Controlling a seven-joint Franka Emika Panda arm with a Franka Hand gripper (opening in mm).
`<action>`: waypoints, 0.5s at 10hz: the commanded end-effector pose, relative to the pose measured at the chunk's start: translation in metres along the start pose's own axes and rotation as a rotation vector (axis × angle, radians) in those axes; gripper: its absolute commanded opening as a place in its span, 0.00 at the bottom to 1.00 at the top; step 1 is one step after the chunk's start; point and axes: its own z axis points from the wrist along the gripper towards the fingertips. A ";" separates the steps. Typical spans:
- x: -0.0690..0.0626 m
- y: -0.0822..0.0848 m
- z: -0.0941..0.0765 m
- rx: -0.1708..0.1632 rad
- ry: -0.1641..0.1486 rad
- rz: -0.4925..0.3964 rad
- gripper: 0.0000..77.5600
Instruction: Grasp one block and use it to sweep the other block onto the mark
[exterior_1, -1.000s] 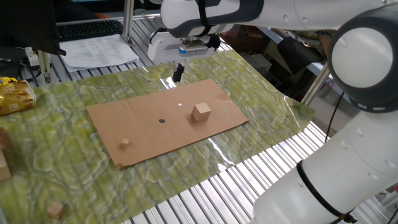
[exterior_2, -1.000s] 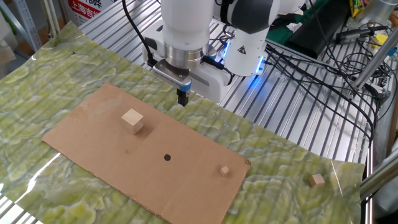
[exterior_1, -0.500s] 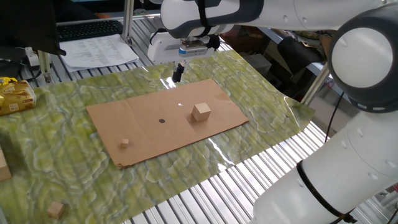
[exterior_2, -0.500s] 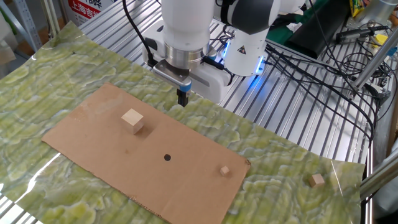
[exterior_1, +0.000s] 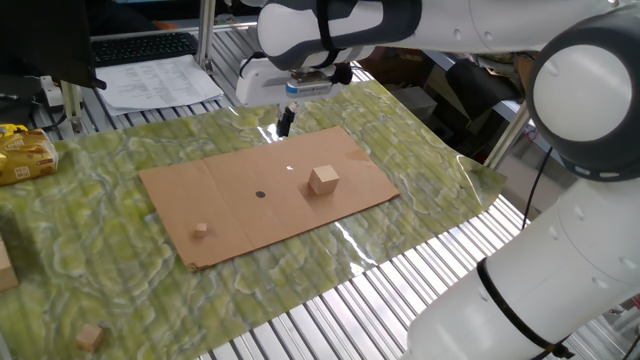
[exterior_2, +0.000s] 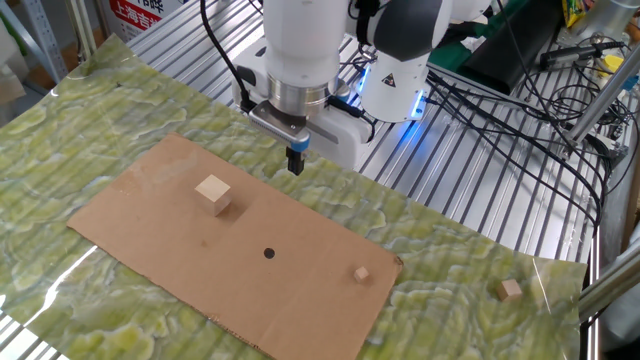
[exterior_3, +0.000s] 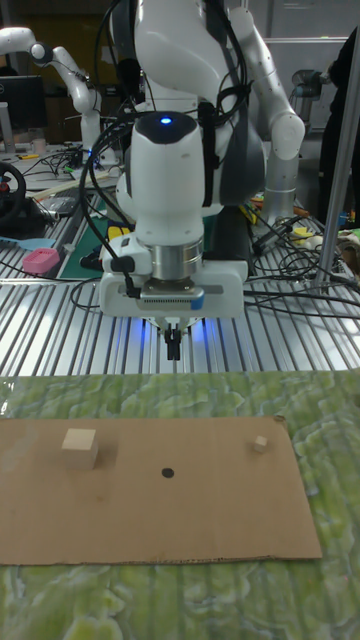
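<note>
Largest light tan wooden cube (exterior_1: 323, 180) sits on the flat brown cardboard sheet (exterior_1: 230, 215) in one fixed view, to the right of the small round black dot (exterior_1: 260, 195), with the tiny light brown wooden cube (exterior_1: 201, 230) well apart on the dot's other side; the black two-finger gripper (exterior_1: 285, 122) hangs above the sheet's far edge, fingers close together and holding nothing. From the other fixed view, the big cube (exterior_2: 213, 194), dot (exterior_2: 268, 253) and tiny cube (exterior_2: 361, 273) lie roughly in a line, and the gripper (exterior_2: 295, 163) is clear of all three. In the tall fixed view the big cube (exterior_3: 79, 448) looks solid, light and rigid with flat dry faces; pinching two opposite side faces, low and square, should hold it steady for pushing. The fingertips (exterior_3: 173, 348) show almost no gap.
</note>
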 end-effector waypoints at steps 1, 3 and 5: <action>0.005 0.019 0.006 0.054 -0.013 0.032 0.00; 0.010 0.032 0.011 0.050 -0.013 0.054 0.00; 0.013 0.041 0.021 0.040 -0.008 0.068 0.00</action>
